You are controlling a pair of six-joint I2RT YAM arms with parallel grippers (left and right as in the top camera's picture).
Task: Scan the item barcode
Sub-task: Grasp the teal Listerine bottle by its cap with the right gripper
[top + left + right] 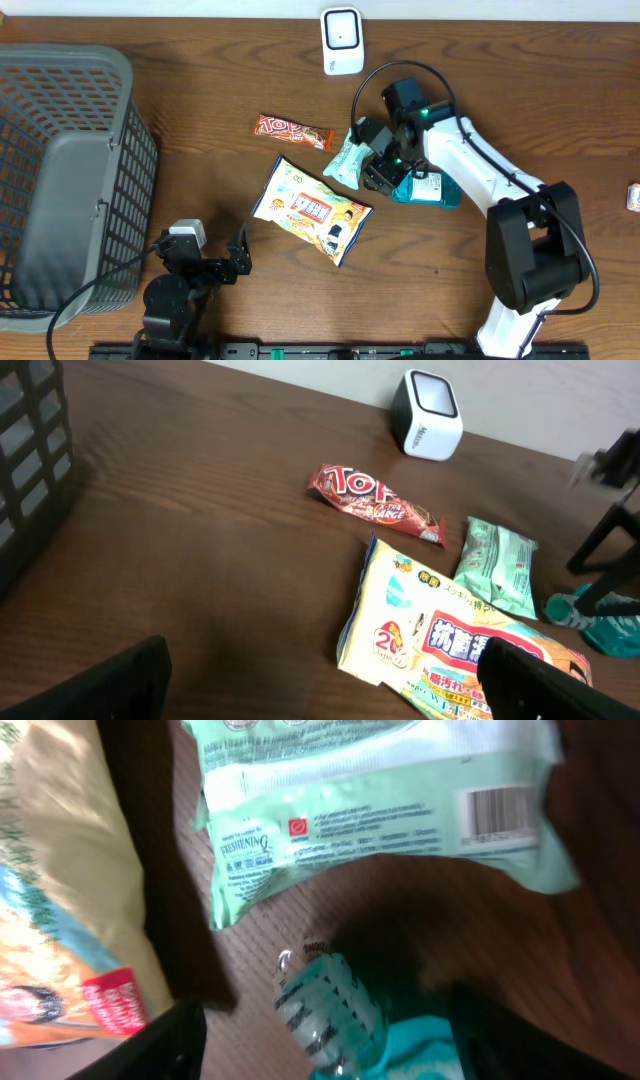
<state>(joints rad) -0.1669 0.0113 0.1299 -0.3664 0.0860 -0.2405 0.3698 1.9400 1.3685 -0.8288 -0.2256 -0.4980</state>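
Right arm (470,165): the base stands at 4 o'clock on the table (200,100). Its white link reaches up and left toward the centre, and the black wrist folds down over the goods. The right gripper (385,165) points down at the tabletop. In its wrist view the jaws stand apart, one on each side of the capped end of a teal bottle (325,1005). There is a clear gap on one side, and I cannot tell whether the other side touches. Nothing is lifted.

Teal bottle (430,190): lying on its side at about 3 o'clock from the centre, just right of the right gripper and partly under the wrist.

Green wipes pack (345,160): lying flat just left of the same gripper, its printed back facing up. A barcode (495,812) shows near one end. The pack lies near the bottle's cap, but contact is unclear.

Scanner (341,40): white, upright at 12 o'clock, well apart from both grippers.

Left arm: folded low at 7 o'clock. The left gripper (240,258) is held above the table, its jaws spread wide and holding nothing.

Other goods: a yellow snack bag (312,210) lies at the centre, at 7 o'clock from the wipes pack. A red chocolate bar (293,131) lies at 11 o'clock. A grey basket (140,170) stands at 9 o'clock.
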